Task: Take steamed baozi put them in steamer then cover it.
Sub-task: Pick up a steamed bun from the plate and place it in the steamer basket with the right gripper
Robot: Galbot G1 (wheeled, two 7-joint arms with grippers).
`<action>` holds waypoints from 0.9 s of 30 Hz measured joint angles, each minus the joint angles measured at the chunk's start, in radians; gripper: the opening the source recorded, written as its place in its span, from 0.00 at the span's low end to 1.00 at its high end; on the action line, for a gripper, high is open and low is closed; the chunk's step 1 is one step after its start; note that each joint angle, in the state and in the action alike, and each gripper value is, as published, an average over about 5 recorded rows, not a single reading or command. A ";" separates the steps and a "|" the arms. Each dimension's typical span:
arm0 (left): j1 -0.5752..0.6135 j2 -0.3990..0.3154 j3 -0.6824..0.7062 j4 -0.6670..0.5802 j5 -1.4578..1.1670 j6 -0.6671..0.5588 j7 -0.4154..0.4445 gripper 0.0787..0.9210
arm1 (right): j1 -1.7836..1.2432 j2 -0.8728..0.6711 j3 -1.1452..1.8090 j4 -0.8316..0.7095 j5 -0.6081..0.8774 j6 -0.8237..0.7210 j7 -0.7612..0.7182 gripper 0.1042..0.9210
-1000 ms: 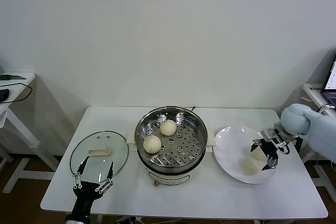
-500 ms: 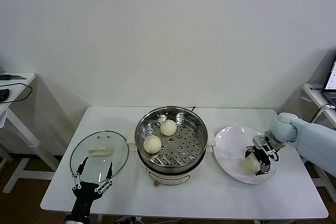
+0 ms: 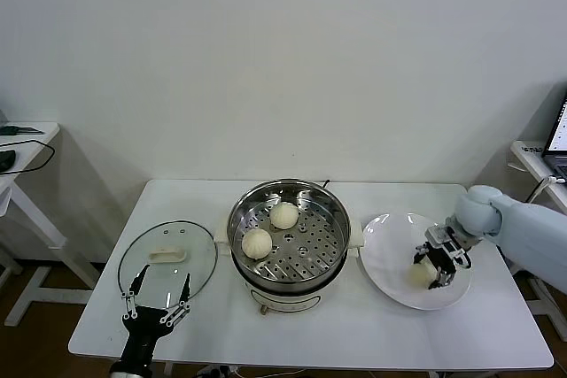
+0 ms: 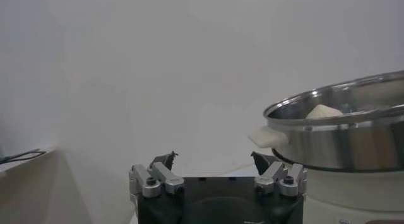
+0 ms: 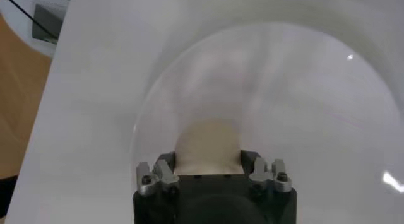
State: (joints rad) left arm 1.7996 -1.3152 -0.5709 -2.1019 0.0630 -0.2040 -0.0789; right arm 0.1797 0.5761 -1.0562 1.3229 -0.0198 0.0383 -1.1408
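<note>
Lowered since earlier, right gripper [image 3: 436, 269] seemingly clamps plate's [image 3: 385, 258] baozi [image 5: 207, 147]; steamer [image 3: 288, 229] holds two.

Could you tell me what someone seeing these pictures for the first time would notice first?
The shiny steamer at the table's centre catches the eye, lid off, with two baozi on its perforated tray. To its right, the right gripper is down on the white plate, its fingers on either side of another bun. The glass lid lies flat to the steamer's left, with the open left gripper at its near edge.
</note>
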 measured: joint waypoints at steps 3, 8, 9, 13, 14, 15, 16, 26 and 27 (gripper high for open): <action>0.001 0.003 0.003 -0.003 0.000 0.001 0.000 0.88 | 0.067 0.018 -0.007 0.016 0.001 0.046 -0.017 0.69; 0.001 0.007 0.003 -0.003 -0.004 0.001 -0.003 0.88 | 0.208 0.073 -0.040 0.044 0.023 0.142 -0.030 0.69; 0.002 0.007 0.003 -0.003 -0.005 0.001 -0.004 0.88 | 0.238 0.088 -0.051 0.050 0.030 0.161 -0.031 0.69; 0.004 0.009 0.007 0.001 -0.007 -0.002 -0.005 0.88 | 0.349 0.156 -0.099 0.076 0.052 0.233 -0.029 0.69; 0.004 0.010 0.009 0.001 -0.007 -0.002 -0.006 0.88 | 0.373 0.175 -0.111 0.082 0.054 0.251 -0.027 0.69; 0.005 0.010 0.011 0.001 -0.008 -0.002 -0.007 0.88 | 0.393 0.194 -0.122 0.090 0.055 0.268 -0.024 0.69; 0.004 0.010 0.012 0.001 -0.008 -0.002 -0.008 0.88 | 0.410 0.212 -0.131 0.098 0.055 0.285 -0.022 0.68; -0.001 0.010 0.017 0.004 -0.009 0.002 -0.011 0.88 | 0.497 0.381 -0.198 0.185 0.003 0.440 -0.003 0.68; -0.001 0.011 0.016 0.003 -0.009 0.002 -0.011 0.88 | 0.498 0.394 -0.204 0.194 -0.005 0.453 -0.001 0.68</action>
State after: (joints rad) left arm 1.7984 -1.3044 -0.5549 -2.0986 0.0540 -0.2016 -0.0899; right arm 0.6779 0.9703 -1.2597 1.5164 -0.0249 0.4917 -1.1418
